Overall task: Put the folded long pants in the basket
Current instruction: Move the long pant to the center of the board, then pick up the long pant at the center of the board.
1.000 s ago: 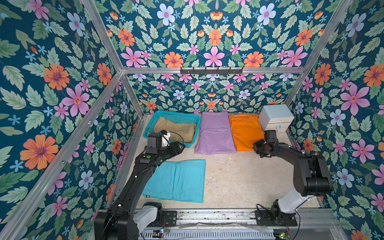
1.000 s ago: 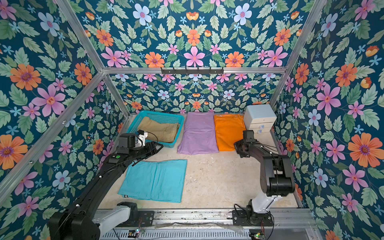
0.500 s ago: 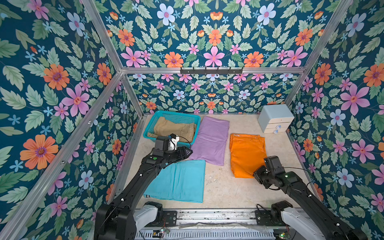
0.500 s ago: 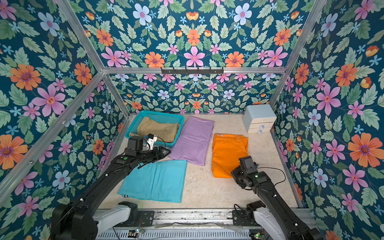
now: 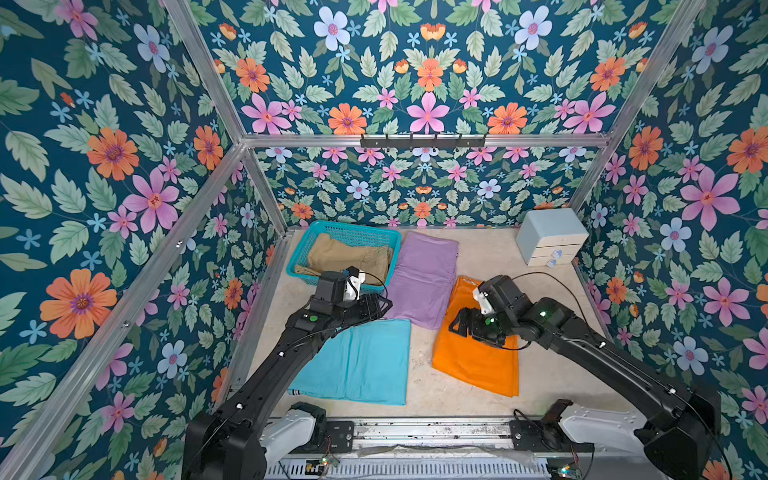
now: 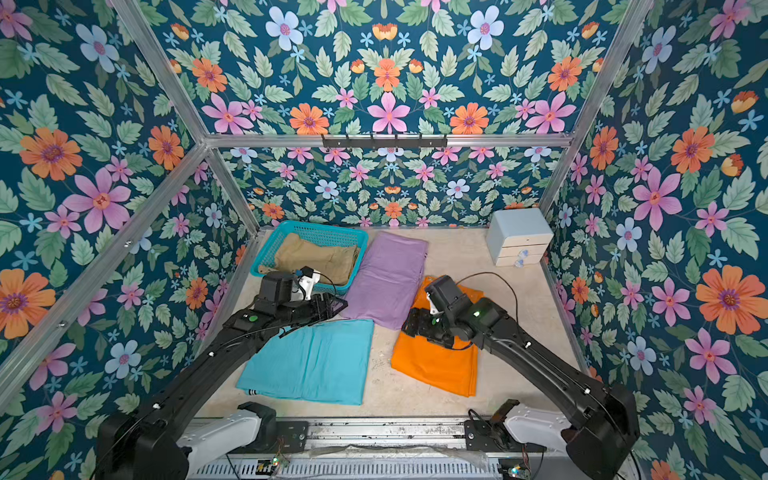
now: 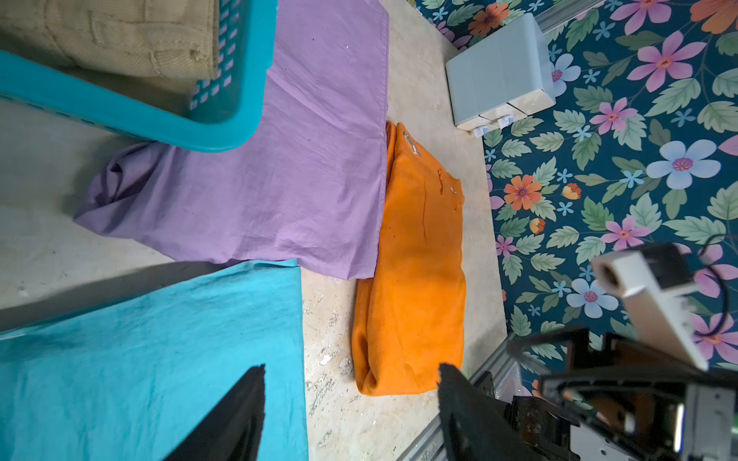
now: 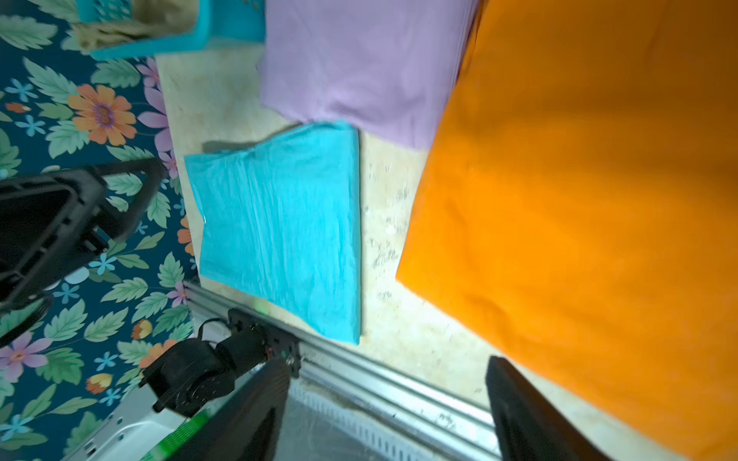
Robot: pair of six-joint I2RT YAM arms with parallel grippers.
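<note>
The teal basket stands at the back left with the khaki pants lying in it. The lilac pants lie flat beside it, one corner bunched against the basket. The turquoise pants lie at the front left and the orange pants at the front right. My left gripper is open and empty between basket and turquoise pants. My right gripper hovers open over the orange pants' left edge, holding nothing. Both wrist views show wide, empty gaps, left gripper, right gripper.
A pale grey-blue drawer box stands in the back right corner. An aluminium rail with both arm bases runs along the front edge. Floral walls close in the left, back and right sides, with a hook rack on the back wall.
The orange pants have come from the back row to the front right and the lilac pants now lie askew. My right gripper went from shut to open and moved over the orange pants.
</note>
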